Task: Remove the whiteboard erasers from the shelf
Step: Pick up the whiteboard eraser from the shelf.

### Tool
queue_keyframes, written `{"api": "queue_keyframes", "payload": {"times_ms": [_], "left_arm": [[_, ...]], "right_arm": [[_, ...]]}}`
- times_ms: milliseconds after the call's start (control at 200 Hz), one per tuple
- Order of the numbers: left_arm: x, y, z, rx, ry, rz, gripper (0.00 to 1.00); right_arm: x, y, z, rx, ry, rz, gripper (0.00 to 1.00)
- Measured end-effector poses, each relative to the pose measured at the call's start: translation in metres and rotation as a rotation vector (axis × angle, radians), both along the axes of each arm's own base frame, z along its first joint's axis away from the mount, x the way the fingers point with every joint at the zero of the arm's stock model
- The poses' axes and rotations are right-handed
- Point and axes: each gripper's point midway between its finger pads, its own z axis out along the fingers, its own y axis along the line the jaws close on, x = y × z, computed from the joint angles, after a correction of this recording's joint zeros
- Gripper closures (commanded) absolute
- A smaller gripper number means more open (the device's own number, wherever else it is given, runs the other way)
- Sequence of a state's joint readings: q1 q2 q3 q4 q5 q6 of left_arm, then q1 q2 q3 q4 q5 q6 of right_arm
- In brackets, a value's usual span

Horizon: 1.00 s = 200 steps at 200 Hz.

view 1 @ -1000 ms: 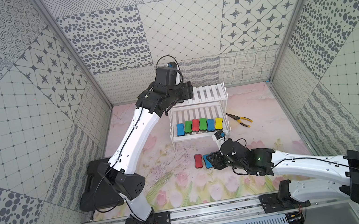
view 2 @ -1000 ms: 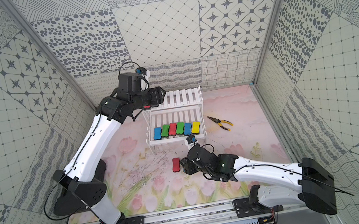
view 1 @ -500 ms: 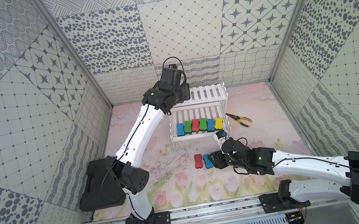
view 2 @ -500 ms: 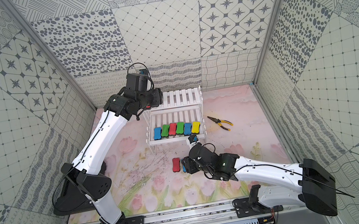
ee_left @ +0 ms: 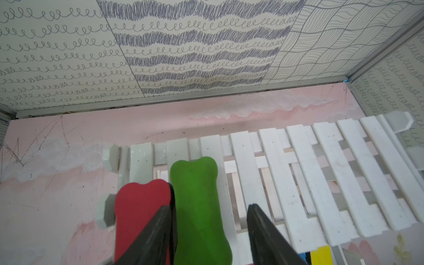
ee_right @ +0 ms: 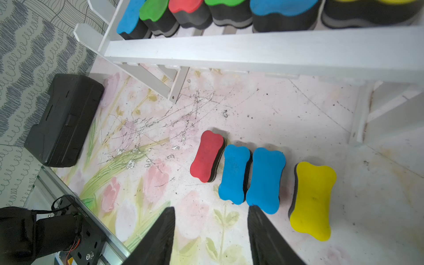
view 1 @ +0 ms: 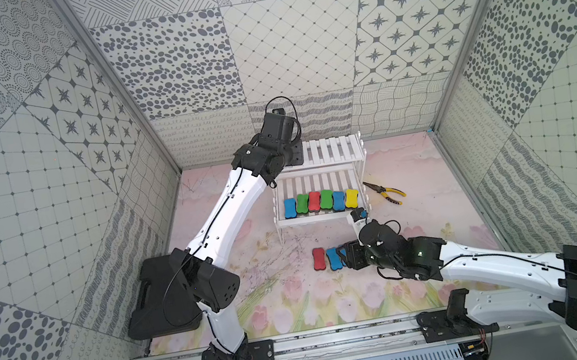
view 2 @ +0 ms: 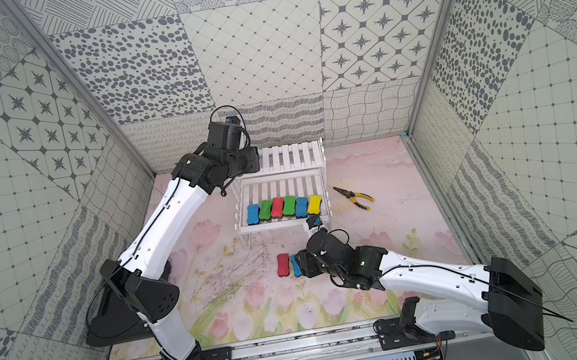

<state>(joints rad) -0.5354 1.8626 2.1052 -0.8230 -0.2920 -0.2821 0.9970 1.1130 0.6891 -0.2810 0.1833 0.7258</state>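
The white shelf [view 1: 329, 150] stands at the back of the table. On the left end of its upper tier lie a green eraser [ee_left: 197, 206] and a red eraser [ee_left: 140, 211] side by side. My left gripper [ee_left: 208, 206] is open astride the green one: one finger sits between red and green, and the other stands clear of the green side. Several erasers [view 1: 318, 201] line the lower tier. On the table lie a red eraser [ee_right: 207, 157], two blue ones [ee_right: 234, 174] [ee_right: 266, 179] and a yellow one [ee_right: 312, 199]. My right gripper [ee_right: 211, 207] hangs open just in front of them, holding nothing.
Yellow-handled pliers [view 1: 386, 192] lie on the table to the right of the shelf. A black case [ee_right: 62, 119] sits at the left, behind the left arm's base. The shelf's front rail [ee_right: 252, 55] and thin legs stand close beyond the table erasers.
The left arm's forearm has swung right and its wrist has shifted over the left end of the upper tier. The right arm has crept slightly right; the table erasers have not moved.
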Motion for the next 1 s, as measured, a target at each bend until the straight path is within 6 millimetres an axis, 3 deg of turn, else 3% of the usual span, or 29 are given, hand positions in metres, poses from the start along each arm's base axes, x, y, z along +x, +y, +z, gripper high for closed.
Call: {"api": "queue_keyframes", "payload": {"times_ms": [530, 850, 1000], "left_arm": [[-0.002, -0.018, -0.011, 0.037, 0.028, -0.055, 0.47], [0.0, -0.027, -0.022, 0.139, 0.03, -0.062, 0.63], [-0.001, -0.027, -0.02, 0.149, 0.026, -0.057, 0.66]], "right_arm": [[0.001, -0.005, -0.003, 0.003, 0.009, -0.015, 0.45], [0.001, -0.006, -0.005, 0.01, 0.023, -0.024, 0.45], [0.002, -0.007, -0.005, 0.014, 0.025, -0.031, 0.45]]}}
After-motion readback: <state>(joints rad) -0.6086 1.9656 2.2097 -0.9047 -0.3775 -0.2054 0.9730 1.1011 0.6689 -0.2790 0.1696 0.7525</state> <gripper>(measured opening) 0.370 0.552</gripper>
